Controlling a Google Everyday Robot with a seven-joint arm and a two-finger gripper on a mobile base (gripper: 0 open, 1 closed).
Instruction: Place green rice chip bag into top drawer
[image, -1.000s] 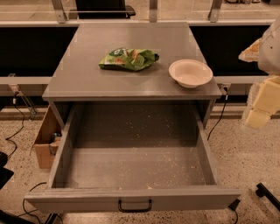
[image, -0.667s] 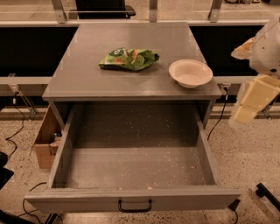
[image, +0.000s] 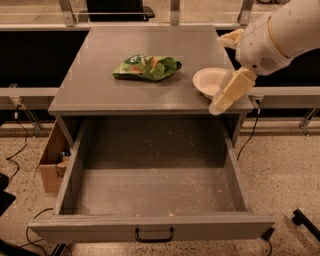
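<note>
Hand (image: 231, 91): at the right front edge of the tabletop (image: 95, 90), well above the white bowl (image: 209, 81). How far open: fully. Holds nothing.

Green rice chip bag (image: 147, 67): lying flat mid-tabletop, left of the bowl and apart from it, well clear of the hand.

Top drawer (image: 150, 187): pulled out, crumbs on its floor, nothing in it.

Hazards: the bowl sits between hand and bag, so a low sideways reach would likely knock it. The crumpled foil may slip from a shallow pinch.
</note>
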